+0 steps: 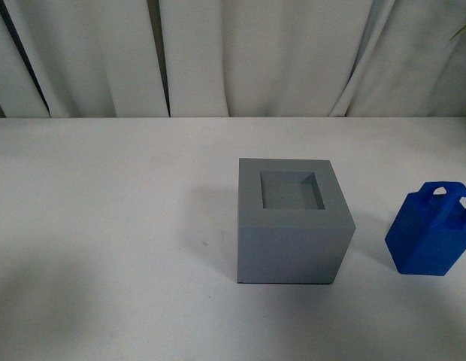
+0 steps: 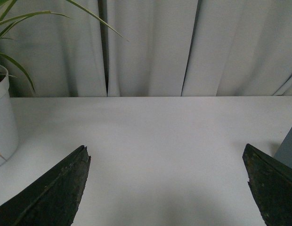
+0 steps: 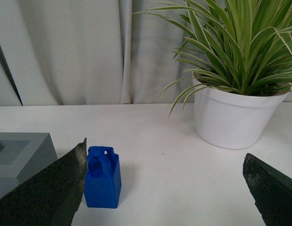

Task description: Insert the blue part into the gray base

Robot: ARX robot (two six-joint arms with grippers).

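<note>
**Q:** Gray base (image 1: 293,222), position?

**A:** It sits on the white table (image 1: 105,226) with its square recess facing up. A pale curtain (image 1: 218,53) hangs behind it, past the far table edge.

**Q:** Blue part (image 1: 432,229)?

**A:** It is to the right of the gray base, standing upright on the table with its loop handle on top. A clear gap separates it from the base, and nothing is touching it.

**Q:** Left gripper (image 2: 166,155)?

**A:** Jaws are spread wide, with only bare table between the two dark fingers. One corner of the gray base shows just beside one fingertip in the left wrist view. Not holding anything.

**Q:** Right gripper (image 3: 165,155)?

**A:** Also spread wide and holding nothing. In the right wrist view the blue part stands just beside one finger, with no contact. The gray base is partly hidden behind that same finger.

**Q:** Anything else around the base?

**A:** A potted plant (image 3: 231,113) in a white pot stands out to the right of the base, well beyond the blue part. A second white pot (image 2: 2,117) with striped leaves stands well apart on the base's left side.
</note>
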